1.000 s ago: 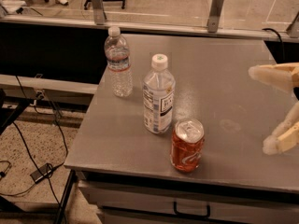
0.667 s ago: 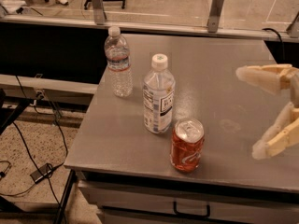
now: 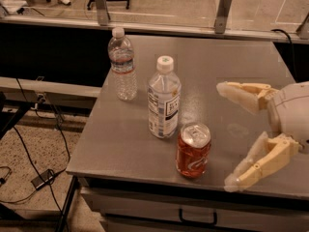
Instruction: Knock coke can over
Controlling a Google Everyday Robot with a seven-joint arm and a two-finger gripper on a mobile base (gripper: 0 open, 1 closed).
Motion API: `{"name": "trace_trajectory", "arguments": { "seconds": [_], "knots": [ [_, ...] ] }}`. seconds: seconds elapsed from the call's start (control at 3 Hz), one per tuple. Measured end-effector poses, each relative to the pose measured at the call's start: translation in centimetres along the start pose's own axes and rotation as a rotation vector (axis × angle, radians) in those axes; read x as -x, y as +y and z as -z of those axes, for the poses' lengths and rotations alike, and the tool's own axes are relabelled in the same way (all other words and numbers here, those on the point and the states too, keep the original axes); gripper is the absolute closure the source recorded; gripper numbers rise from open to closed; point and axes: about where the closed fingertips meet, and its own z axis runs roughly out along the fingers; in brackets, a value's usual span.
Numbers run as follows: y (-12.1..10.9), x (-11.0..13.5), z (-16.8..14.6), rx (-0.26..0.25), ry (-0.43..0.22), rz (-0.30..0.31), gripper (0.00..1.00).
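Observation:
The coke can [image 3: 193,150] is a small red-orange can with a silver top and pull tab. It stands upright near the front edge of the grey metal table [image 3: 130,144]. My gripper [image 3: 226,135] reaches in from the right, just right of the can and apart from it. Its two cream fingers are spread wide open, one finger [image 3: 241,96] behind and above, the other finger [image 3: 256,163] low near the table's front edge. It holds nothing.
A clear bottle with a white cap and label [image 3: 163,98] stands just behind and left of the can. A second clear bottle [image 3: 122,64] stands further back left. The floor and cables [image 3: 43,178] lie to the left, a drawer handle [image 3: 197,219] below the table front.
The gripper has moved left across the table, closer to the can, with its fingers still spread. The can and both bottles have not moved.

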Motion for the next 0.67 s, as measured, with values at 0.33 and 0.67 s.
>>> {"name": "trace_trajectory", "arguments": {
  "seconds": [0.33,0.67],
  "knots": [
    [0.0,0.0,0.0,0.001,-0.001,0.002,0.0],
    [0.0,-1.1,-1.2,0.031,-0.118,-0.016,0.0]
  ]
}}
